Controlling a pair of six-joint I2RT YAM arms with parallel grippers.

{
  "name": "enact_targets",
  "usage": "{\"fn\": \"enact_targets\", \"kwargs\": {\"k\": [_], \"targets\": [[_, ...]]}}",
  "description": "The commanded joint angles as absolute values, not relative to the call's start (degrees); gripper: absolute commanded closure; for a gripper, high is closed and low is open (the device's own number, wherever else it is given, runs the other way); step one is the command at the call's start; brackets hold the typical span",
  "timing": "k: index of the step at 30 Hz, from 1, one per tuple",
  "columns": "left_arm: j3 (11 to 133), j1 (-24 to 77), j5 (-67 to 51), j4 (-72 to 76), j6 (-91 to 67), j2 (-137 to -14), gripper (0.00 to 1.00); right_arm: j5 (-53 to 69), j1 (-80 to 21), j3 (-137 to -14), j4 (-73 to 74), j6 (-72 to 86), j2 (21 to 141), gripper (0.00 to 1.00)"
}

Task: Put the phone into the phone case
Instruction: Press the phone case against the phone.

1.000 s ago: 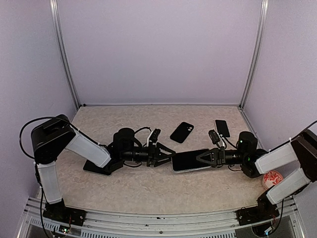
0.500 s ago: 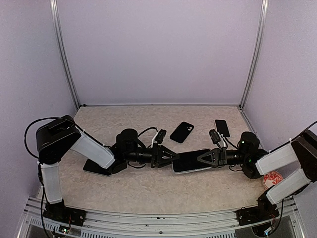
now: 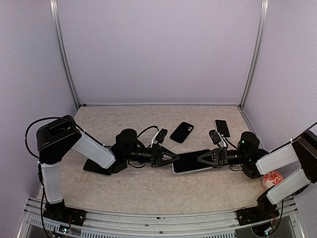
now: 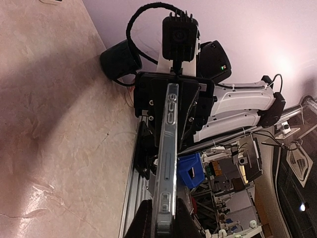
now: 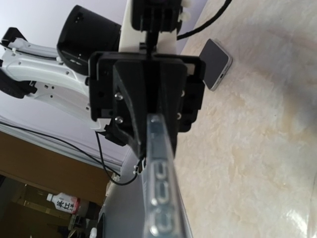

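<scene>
The table (image 3: 148, 193) carries both arms, which reach inward from opposite sides until their tools face each other tip to tip.

The left arm (image 3: 91, 151) lies low across the surface. The right arm (image 3: 275, 157) mirrors it from the other side.

The phone case (image 5: 158, 191) spans the gap between the two tools and is held edge-on between them. One short end is in each tool. The wrist views show a pale, translucent edge with moulded button bumps. From above, the phone (image 3: 188, 160) shows as a dark face inside the pale rim. Whether it is fully seated cannot be determined.

The left gripper (image 3: 173, 158) is closed down on the case's near end. Its fingers (image 4: 144, 223) press on either side of the pale edge, and the case runs straight out ahead of them.

The right gripper (image 3: 199, 158) is likewise clamped on the opposite end. The case projects directly forward from its tips toward the left tool.

Two spare black phones lie flat on the table, beyond the tools on the far side. One (image 3: 182, 132) is past the left tool's tips. The other (image 3: 222, 128) is past the right tool's wrist. Neither touches a tool.

A further dark flat slab (image 3: 96, 167) lies under the left arm, well behind its tool.

A small red-and-white disc (image 3: 272, 178) lies beside the right arm, well behind its tool.
</scene>
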State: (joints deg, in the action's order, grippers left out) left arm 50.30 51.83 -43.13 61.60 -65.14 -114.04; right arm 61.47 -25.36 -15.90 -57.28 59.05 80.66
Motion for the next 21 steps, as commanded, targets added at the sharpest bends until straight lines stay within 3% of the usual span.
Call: {"fn": "enact_targets", "kwargs": {"k": [1,3,8,15,18,21], "targets": [[52.03,52.64,-42.96,61.36,-65.96,-114.7,0.99,60.69,-25.14,-16.62,-58.01,55.91,79.73,1.0],[52.19,52.65,-42.5,60.29,-65.16,-114.4,0.99,60.98,-25.14,-16.76,-57.86,55.8,79.79,0.97],[52.12,52.55,-42.07,58.88,-64.03,-113.94,0.99,62.22,-25.14,-16.96,-58.22,55.7,80.36,0.79],[52.44,52.47,-41.9,58.23,-63.5,-113.97,0.99,63.31,-25.14,-16.79,-59.39,56.16,81.01,0.69],[52.48,52.4,-41.91,58.07,-63.46,-114.15,0.99,63.54,-25.14,-16.83,-59.4,56.03,81.19,0.69],[52.64,52.32,-41.9,57.52,-63.16,-114.19,0.96,63.66,-25.12,-16.88,-59.4,56.06,81.53,0.83]]}}
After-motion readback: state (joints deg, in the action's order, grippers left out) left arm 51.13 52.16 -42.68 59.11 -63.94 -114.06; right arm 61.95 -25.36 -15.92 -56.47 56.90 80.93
